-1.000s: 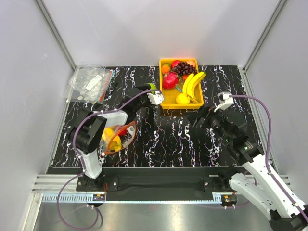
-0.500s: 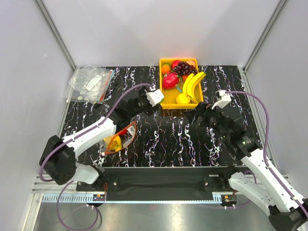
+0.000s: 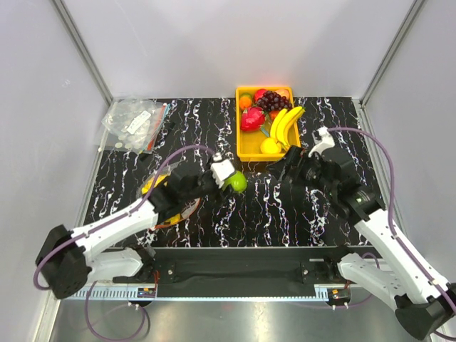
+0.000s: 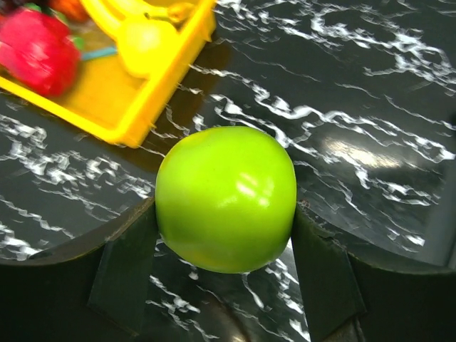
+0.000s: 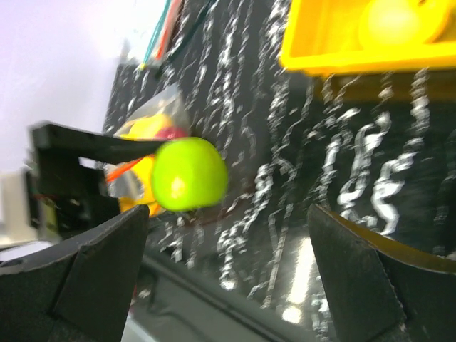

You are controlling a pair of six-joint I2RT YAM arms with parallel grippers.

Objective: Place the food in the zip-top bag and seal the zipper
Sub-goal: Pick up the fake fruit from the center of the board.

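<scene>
Left gripper (image 4: 224,235): clamped on your apple (image 4: 225,198), held off the table front-left of the tray (image 3: 240,128), seemingly mid-carry to the bag.
Right gripper (image 3: 280,167): jaws wide apart, empty, just front-right of the tray, now moving left.
Bag (image 5: 146,128): flat, well front-left of the tray, under your left arm, fruit inside.

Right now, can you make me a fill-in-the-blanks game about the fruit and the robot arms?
1. The left gripper holds an apple that is ___ in colour.
2. The right gripper holds nothing, and its jaws are ___.
3. The bananas lie in a tray that is ___ in colour.

Missing words: green; open; yellow.
</scene>
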